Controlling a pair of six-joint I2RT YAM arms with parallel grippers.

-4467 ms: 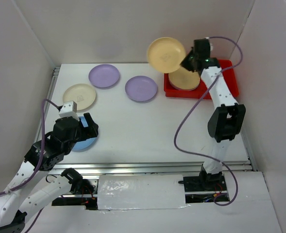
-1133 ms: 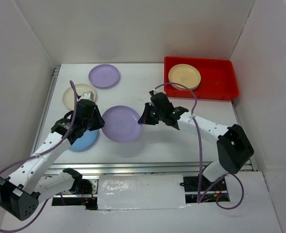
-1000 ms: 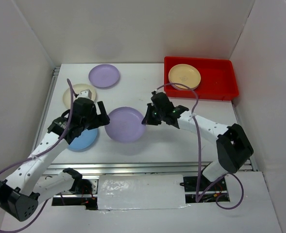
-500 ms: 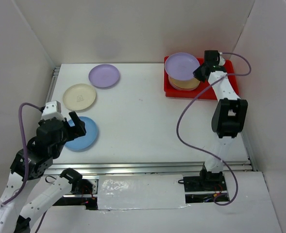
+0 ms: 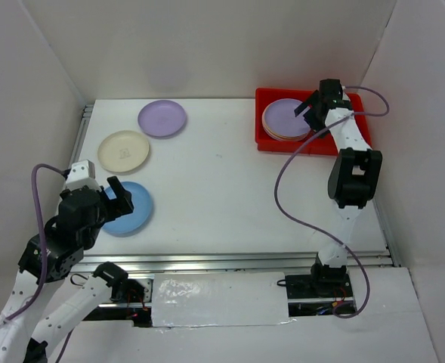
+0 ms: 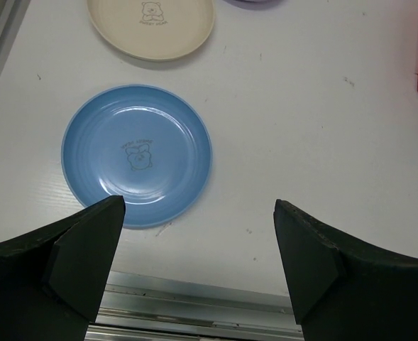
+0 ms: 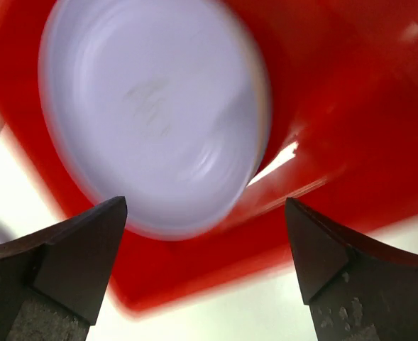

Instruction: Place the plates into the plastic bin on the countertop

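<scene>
In the red plastic bin point(image 5: 352, 128) point(image 7: 322, 92) at the far right of the countertop point(image 5: 222, 189), a purple plate point(image 5: 285, 117) point(image 7: 152, 114) lies on a yellow-orange plate whose rim point(image 5: 281, 136) shows beneath it. My right gripper point(image 5: 310, 106) point(image 7: 205, 263) hangs open just above that purple plate, holding nothing. On the left, a blue plate point(image 5: 130, 212) point(image 6: 136, 155) lies flat. My left gripper point(image 5: 121, 195) point(image 6: 200, 263) is open above its near right side. A cream plate point(image 5: 124, 150) point(image 6: 152, 25) and a second purple plate point(image 5: 162, 118) lie further back.
A metal rail point(image 5: 237, 261) point(image 6: 194, 302) runs along the near edge of the countertop. White walls close in on the left, back and right. The right arm's purple cable point(image 5: 282, 189) loops over the table's right half.
My right arm carried the purple plate from the table's middle to the bin, then opened and let it drop onto the plate there. My left arm drew back over the blue plate.
</scene>
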